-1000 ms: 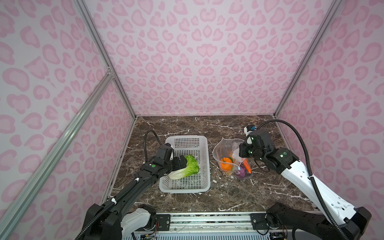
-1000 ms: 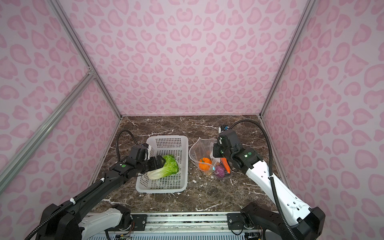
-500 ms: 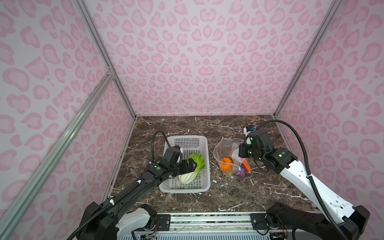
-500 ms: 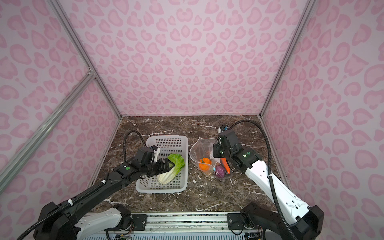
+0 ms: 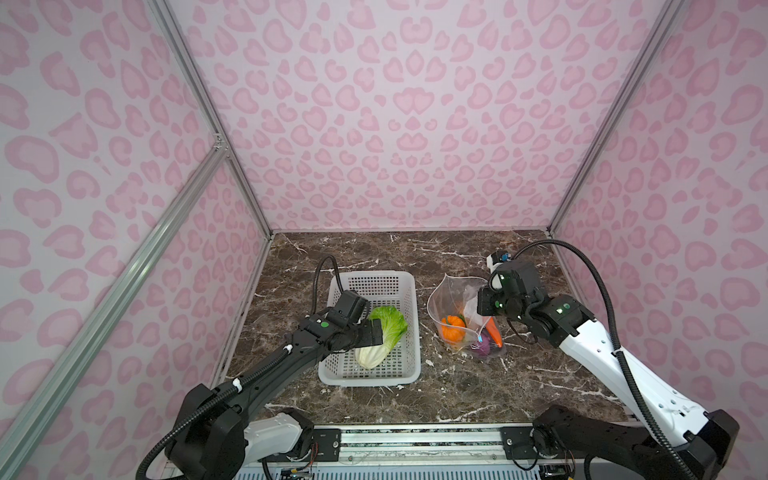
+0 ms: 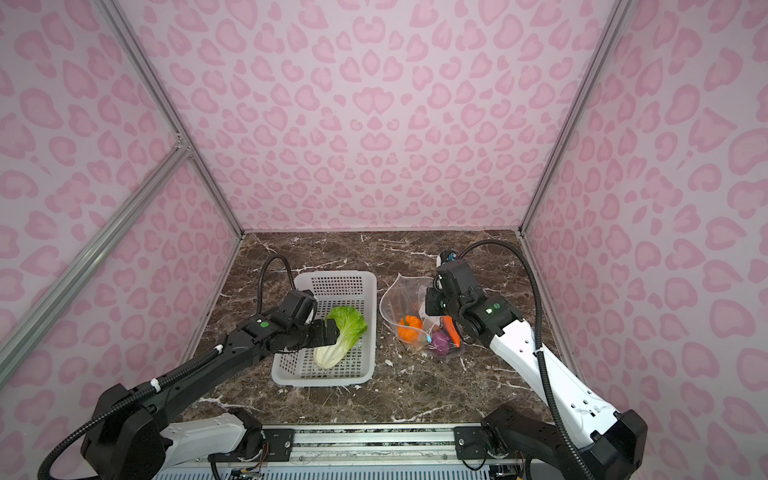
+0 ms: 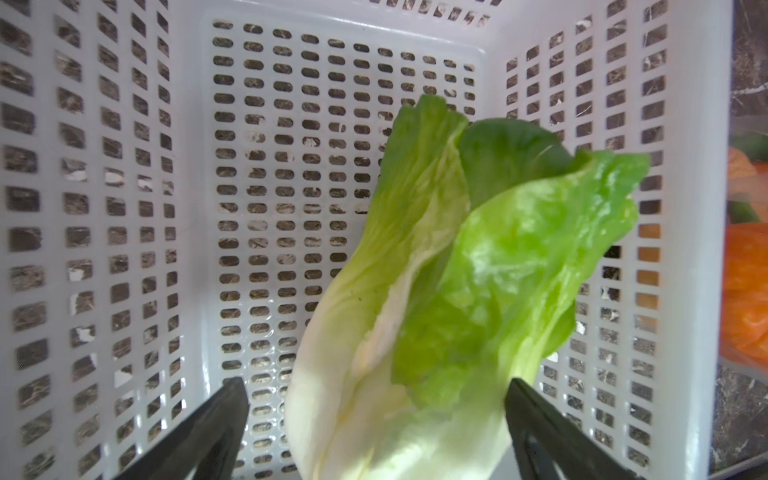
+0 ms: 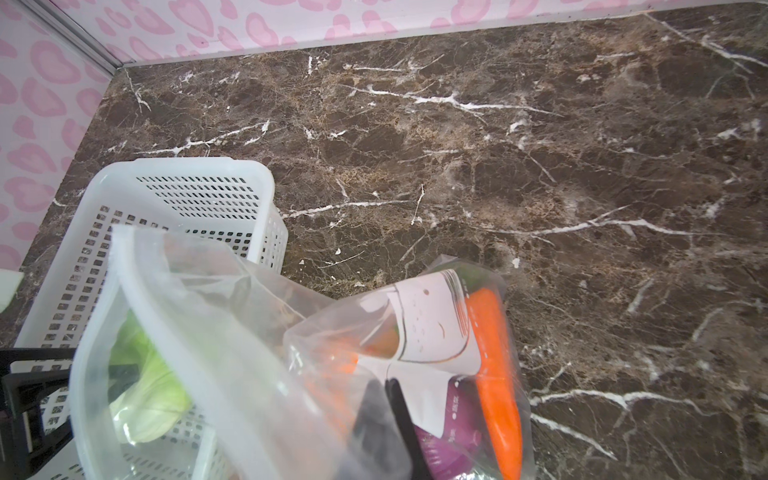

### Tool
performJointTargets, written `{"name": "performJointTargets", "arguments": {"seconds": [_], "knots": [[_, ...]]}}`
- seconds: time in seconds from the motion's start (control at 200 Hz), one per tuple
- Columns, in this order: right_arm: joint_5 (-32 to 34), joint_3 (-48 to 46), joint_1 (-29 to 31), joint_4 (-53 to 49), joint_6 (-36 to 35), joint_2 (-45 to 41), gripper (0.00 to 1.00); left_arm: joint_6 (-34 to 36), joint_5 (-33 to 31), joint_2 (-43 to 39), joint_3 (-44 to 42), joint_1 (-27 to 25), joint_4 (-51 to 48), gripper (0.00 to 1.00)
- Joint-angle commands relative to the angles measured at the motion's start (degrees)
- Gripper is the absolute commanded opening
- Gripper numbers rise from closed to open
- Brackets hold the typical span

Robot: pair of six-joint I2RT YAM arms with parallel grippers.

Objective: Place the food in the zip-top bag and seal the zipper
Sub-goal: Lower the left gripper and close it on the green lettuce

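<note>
Pink walls (image 5: 415, 124) with darker pink spots all round, and below them a dark brown marble counter (image 5: 457, 257) with thin white lines.

On left part of counter in both top views: white plastic basket (image 5: 374, 279) (image 6: 332, 276) full of little holes. Inside basket: toy lettuce head (image 5: 382, 336) (image 6: 340, 332), green leaves at far end, white stalk at near end, lying slanted.

Reaching over basket's left wall: black left pincer (image 7: 376, 384), spread wide, one finger (image 7: 224, 415) on each side of white stalk. From left wrist view: clear gap beside one finger, other finger right at leaf edge, maybe touching. Hard to tell if lettuce head is lifted or resting on basket floor.

Just right of basket: clear crinkly zip-top bag (image 5: 446, 299) (image 6: 395, 299), bottom end on counter, mouth held up and wide open. Pinching bag's upper edge: right pincer (image 5: 478, 309) (image 8: 384, 411), pressed together on plastic, dark behind film in right wrist view. Along mouth: thick clear zipper strip (image 8: 137, 291), not closed. Low down beside purple onion: small blue slider tab (image 6: 428, 338).

Already inside bag, down at bottom end:
- round orange toy fruit (image 5: 452, 326) (image 6: 409, 326)
- long orange carrot (image 5: 493, 330) (image 8: 496, 374)
- purple onion (image 5: 484, 347) (image 6: 440, 345)

On bag's side, right next to orange carrot: white print patch (image 8: 428, 328).
</note>
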Motion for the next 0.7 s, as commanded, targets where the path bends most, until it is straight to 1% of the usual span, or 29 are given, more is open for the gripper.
{"name": "performJointTargets", "arguments": {"seconds": [0.0,0.11,0.26,0.41,0.59,0.695], "knots": [[0.6,0.1,0.1,0.4,-0.3,0.3,0.06,2.5,2.7,0.4,0.4,-0.6,1.2,0.98],[0.4,0.0,0.1,0.7,-0.2,0.5,0.09,3.8,4.0,1.6,0.6,-0.8,2.1,0.98],[0.3,0.0,0.0,0.6,-0.2,0.7,0.1,4.6,7.9,3.7,0.5,-0.8,4.2,0.98],[0.5,-0.4,0.0,0.4,-0.2,0.3,0.11,5.4,9.0,5.9,0.7,-0.8,5.6,0.98],[0.8,-0.7,0.1,0.3,-0.1,-0.2,0.13,5.0,12.4,8.6,0.8,-0.8,7.8,0.98],[0.9,-1.0,0.1,0.2,0.0,-0.7,0.14,4.7,13.0,9.7,0.7,-0.9,8.5,0.98]]}}
